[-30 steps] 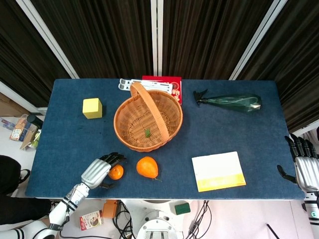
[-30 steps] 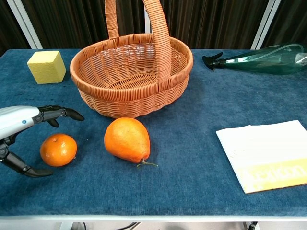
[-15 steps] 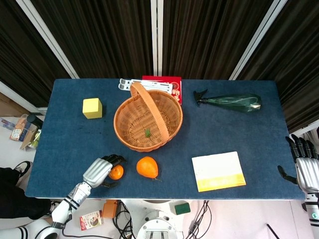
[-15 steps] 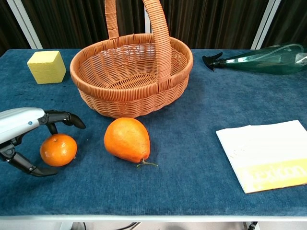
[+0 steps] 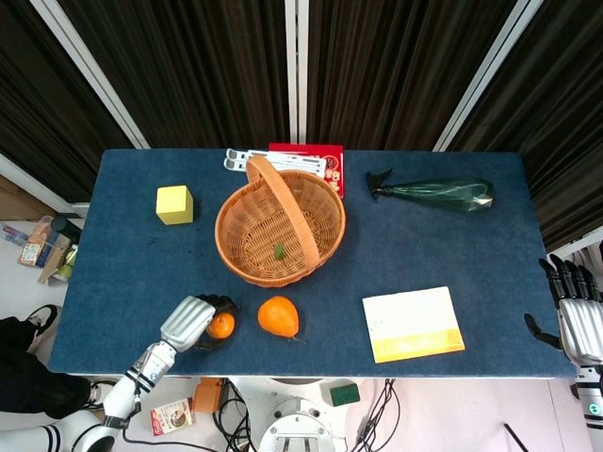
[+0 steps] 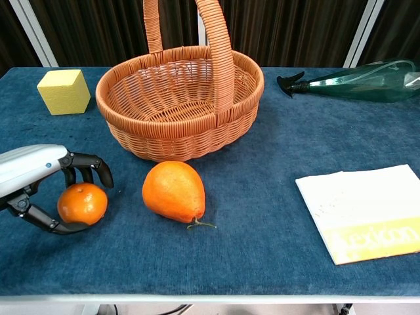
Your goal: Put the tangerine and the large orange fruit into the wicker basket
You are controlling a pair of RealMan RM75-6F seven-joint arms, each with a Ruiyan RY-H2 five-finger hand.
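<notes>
While the left hand [image 6: 39,180] curls its fingers [image 6: 92,172] around the tangerine [image 6: 82,203] on the tabletop [image 6: 262,230], beside the large orange fruit [image 6: 174,191], the right hand [image 5: 575,315] hangs open, holding nothing.

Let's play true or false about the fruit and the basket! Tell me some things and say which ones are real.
1. The left hand has its fingers wrapped around the tangerine. True.
2. The large orange fruit is inside the wicker basket. False: it lies on the table in front of the basket.
3. The yellow block sits to the left of the basket. True.
4. The right hand is holding the green bottle. False: it waits at the table's edge, holding nothing.
</notes>
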